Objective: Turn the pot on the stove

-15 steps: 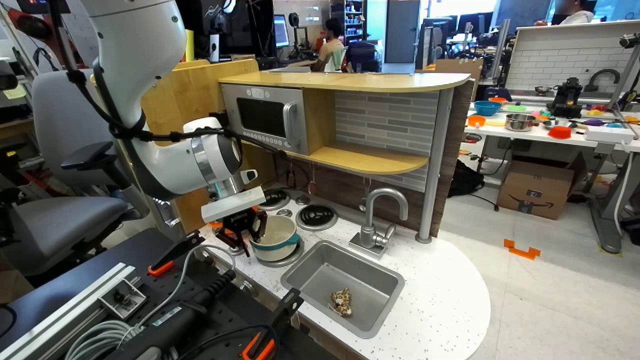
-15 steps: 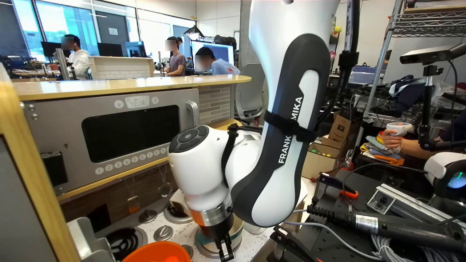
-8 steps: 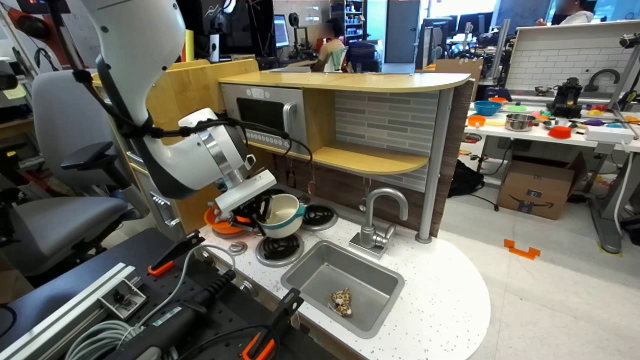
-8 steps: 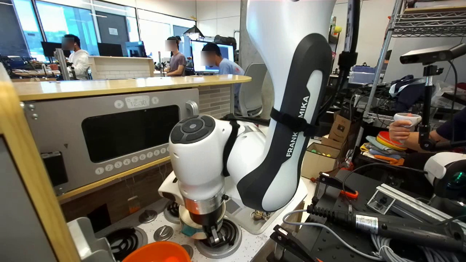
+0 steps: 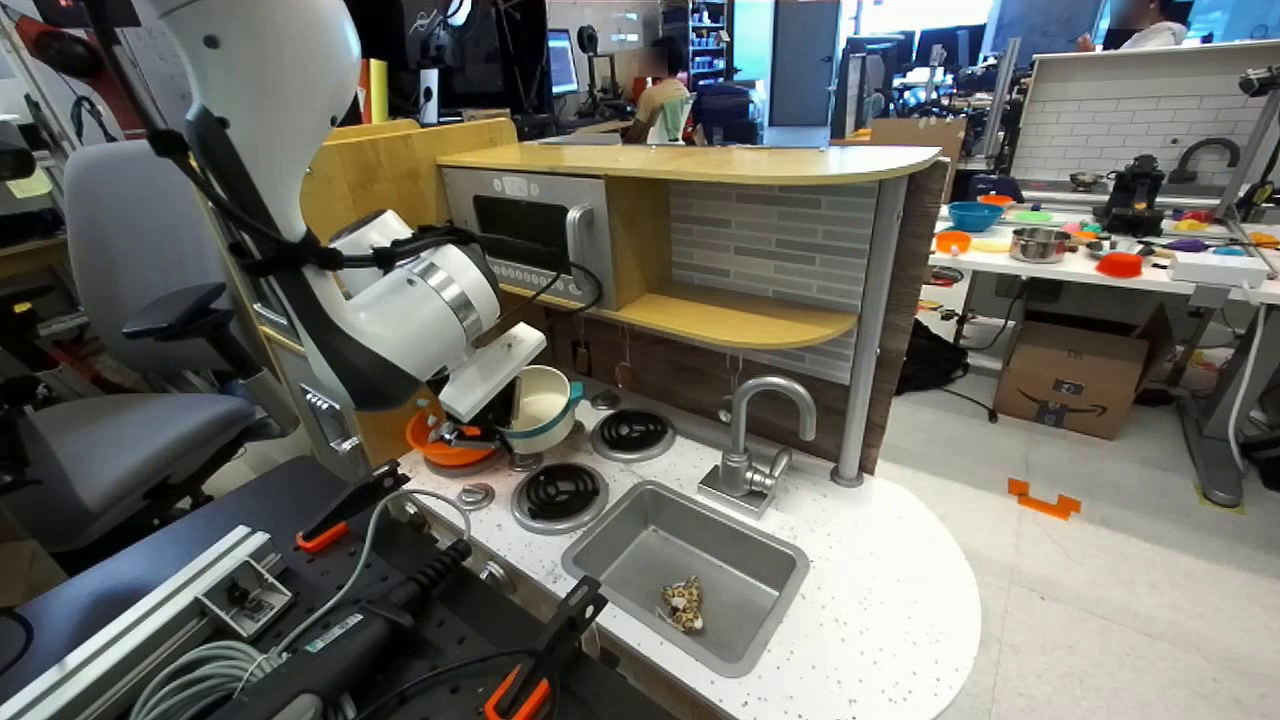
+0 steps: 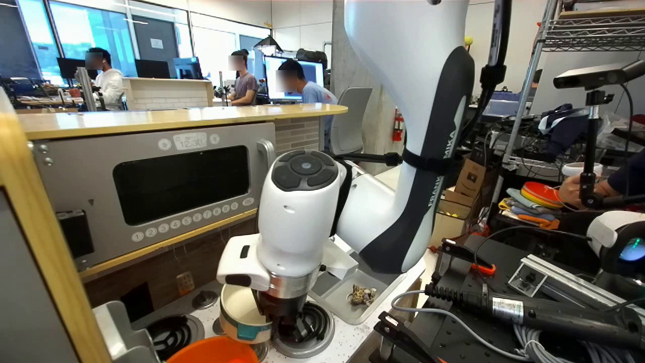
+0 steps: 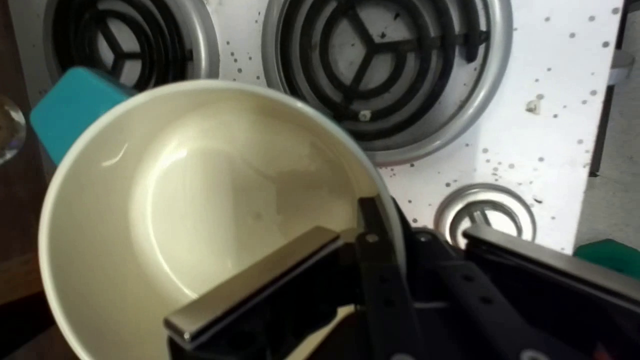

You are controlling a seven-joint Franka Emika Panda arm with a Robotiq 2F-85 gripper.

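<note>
The pot [image 7: 190, 220], cream inside with a teal handle [image 7: 75, 110], was held over the stove [image 5: 588, 457], its mouth facing up. As an exterior view showed it, it was at the left of the scene, among the burners, with a silver knob [image 5: 525, 462] just below it. It looked raised off the tabletop [image 5: 880, 580], though the gap underneath could not be made out. The fingers [image 7: 372, 250] were pinched together on the pot's rim, one inside the wall and one outside. A near burner [image 5: 560, 496] and a far burner [image 5: 633, 434] lay to the right of the pot, and an orange bowl [image 6: 211, 349] just to its left. The white arm [image 6: 297, 222] reached in from the left. Farther right, the steel sink [image 5: 720, 545] held a spotted item [image 5: 682, 603], and a faucet [image 5: 737, 465] stood at its far edge. A toy microwave [image 5: 530, 235] faced the scene from the far side.
</note>
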